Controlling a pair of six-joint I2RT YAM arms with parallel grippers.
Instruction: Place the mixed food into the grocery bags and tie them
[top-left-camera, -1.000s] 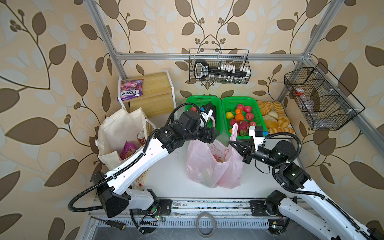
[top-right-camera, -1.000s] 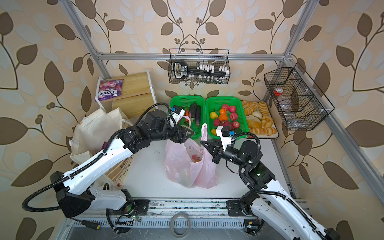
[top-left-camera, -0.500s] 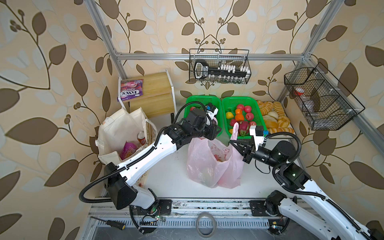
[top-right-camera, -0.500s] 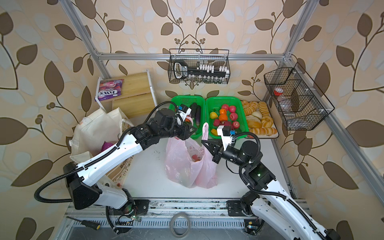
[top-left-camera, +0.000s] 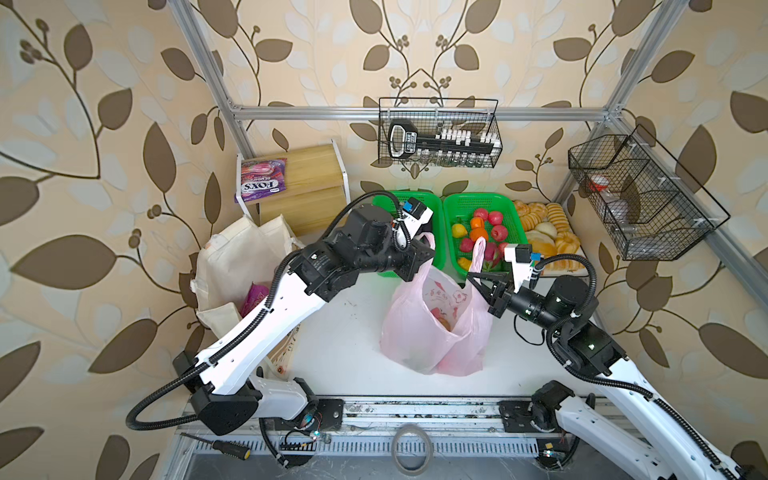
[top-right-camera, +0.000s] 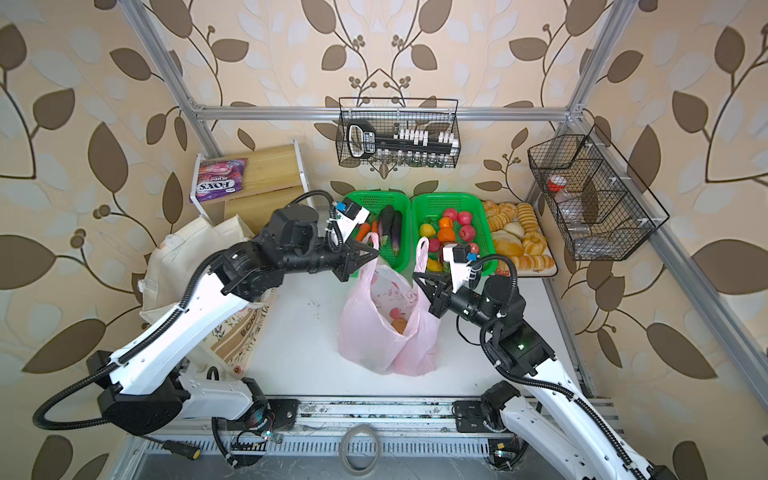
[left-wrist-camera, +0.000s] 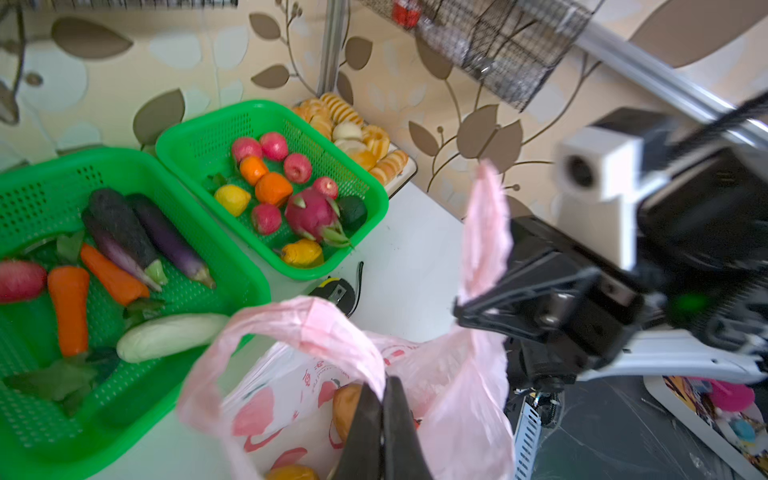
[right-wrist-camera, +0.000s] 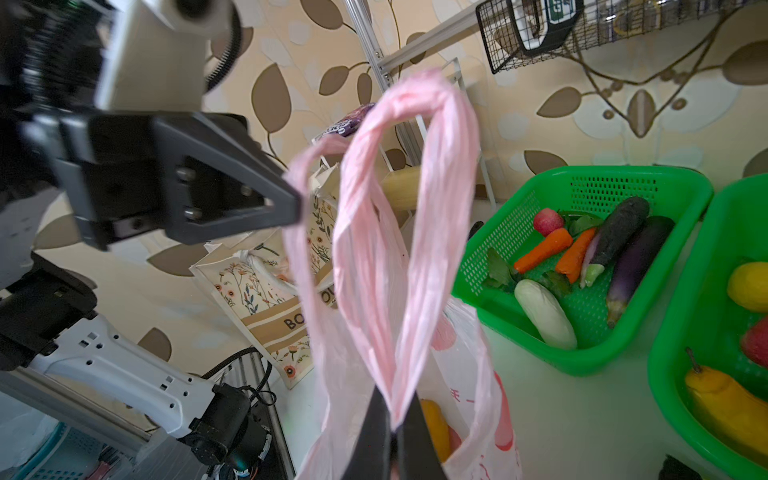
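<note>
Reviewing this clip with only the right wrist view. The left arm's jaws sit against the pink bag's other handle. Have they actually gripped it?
Observer: Yes. In the left wrist view the left jaws are shut on that handle of the pink bag, with plastic pinched between them.
Operator: I only see the canvas tote's printed side. Is anything in it?
Observer: In a top view, a purple packet lies inside the canvas tote.
Operator: What's beyond the fruit basket?
Observer: In both top views, bread rolls lie just right of the fruit basket.
</note>
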